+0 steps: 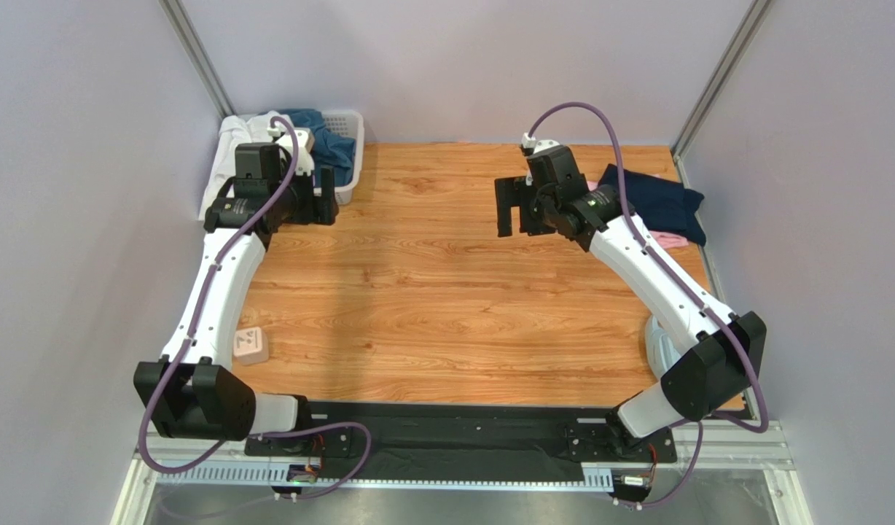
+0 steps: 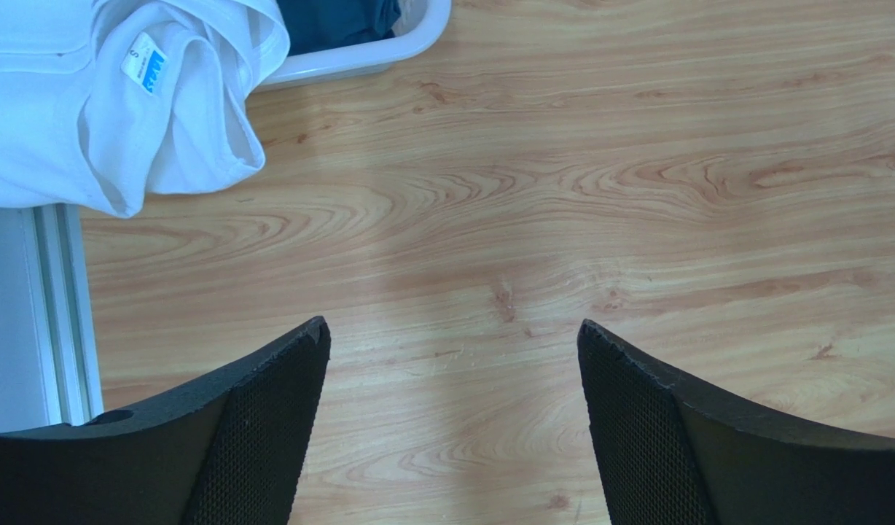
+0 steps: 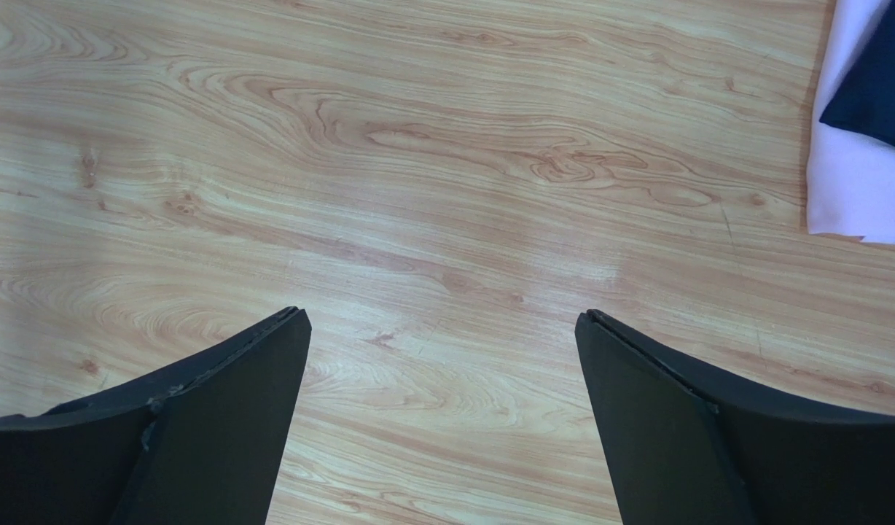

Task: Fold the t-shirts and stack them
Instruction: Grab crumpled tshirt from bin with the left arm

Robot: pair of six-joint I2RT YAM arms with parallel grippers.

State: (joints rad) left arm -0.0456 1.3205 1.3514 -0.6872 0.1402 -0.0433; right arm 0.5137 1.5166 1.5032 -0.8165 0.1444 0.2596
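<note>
A white t-shirt hangs over the left side of the basket; in the left wrist view it lies at the top left. A slate-blue t-shirt is bunched in the basket, and its dark edge shows in the left wrist view. A folded navy t-shirt lies on a pink t-shirt at the table's far right; both show in the right wrist view, navy over pink. My left gripper is open and empty over bare wood beside the basket. My right gripper is open and empty over bare wood, left of the navy shirt.
The white lattice basket stands at the far left corner. A small pinkish card-like object lies near the left arm. A metal rail runs along the table's left edge. Walls close in the back and both sides.
</note>
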